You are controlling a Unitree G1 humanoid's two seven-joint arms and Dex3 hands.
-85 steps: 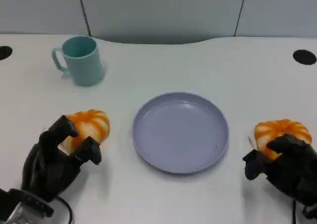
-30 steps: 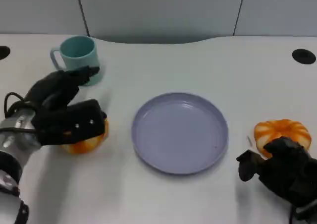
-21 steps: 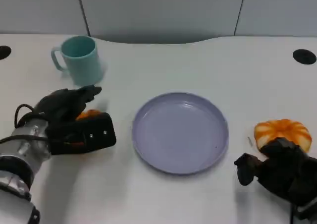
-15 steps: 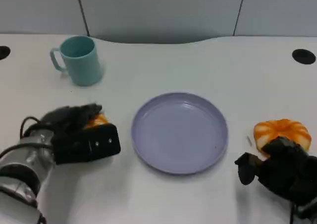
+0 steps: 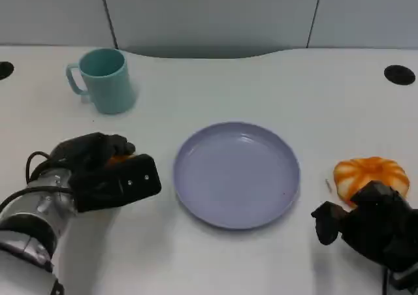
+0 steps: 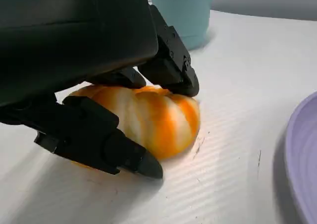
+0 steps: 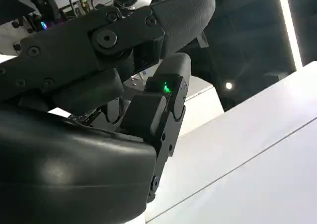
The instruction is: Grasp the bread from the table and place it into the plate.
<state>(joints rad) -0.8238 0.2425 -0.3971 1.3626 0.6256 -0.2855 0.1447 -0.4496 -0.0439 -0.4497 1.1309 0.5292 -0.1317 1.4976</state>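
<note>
In the head view, a round lavender plate (image 5: 236,173) with a low raised rim and smooth matte face lies at the centre of the white table (image 5: 261,86). At the lower left, the left hand (image 5: 108,174) lies over a bun of bread (image 5: 121,157), of which only a small orange sliver shows at the hand's upper edge, just left of the plate. A second bread bun (image 5: 370,175) sits at the right edge, well apart from the plate: a flattened round loaf, glossy orange with paler cream stripes running out from its middle like a pumpkin, resting flat with no clear long axis. The right hand (image 5: 372,226) sits just below it at the lower right, fingers curled inward with nothing seen in them, its upper edge close to or overlapping the bun; contact cannot be told. A teal mug (image 5: 104,79) stands upright at the upper left, handle pointing left. In the left wrist view, the left hand's (image 6: 79,60) black fingers (image 6: 99,140) close on the covered bun (image 6: 153,117) from above and below, grasping it as it rests on the table surface; the bun is domed, ribbed into soft lobes, orange shading to cream, with a shiny skin. The plate's rim (image 6: 302,159) curves in at the right edge, the mug's base (image 6: 181,11) at the top. In the right wrist view, the right hand (image 7: 124,90) shows hard black plastic segments with a small green light, fingers folded in.
</note>
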